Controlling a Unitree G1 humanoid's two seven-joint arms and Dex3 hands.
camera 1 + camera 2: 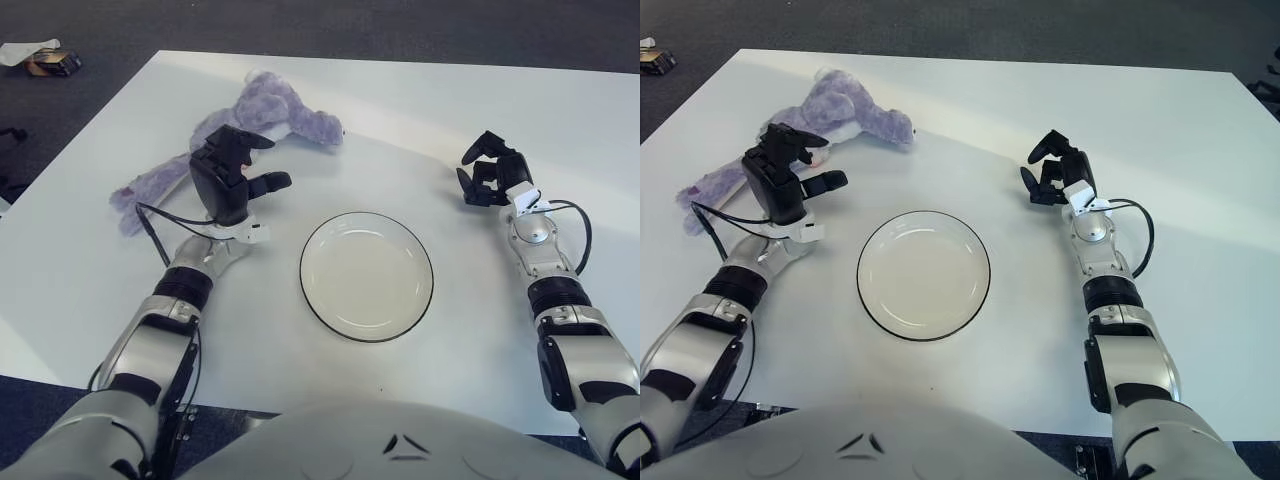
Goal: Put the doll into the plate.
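Note:
A purple plush doll point(262, 112) lies stretched out on the white table point(420, 110) at the back left, its legs trailing toward the left edge. A white plate point(366, 275) with a dark rim sits in the middle of the table and holds nothing. My left hand point(238, 176) is raised just in front of the doll's body, fingers partly curled and holding nothing. My right hand point(490, 170) shows right of the plate, over the table, with its fingers curled on nothing.
A black cable point(158, 226) loops off my left wrist. Dark carpet surrounds the table, and a small box with white paper point(40, 58) lies on the floor at the far left.

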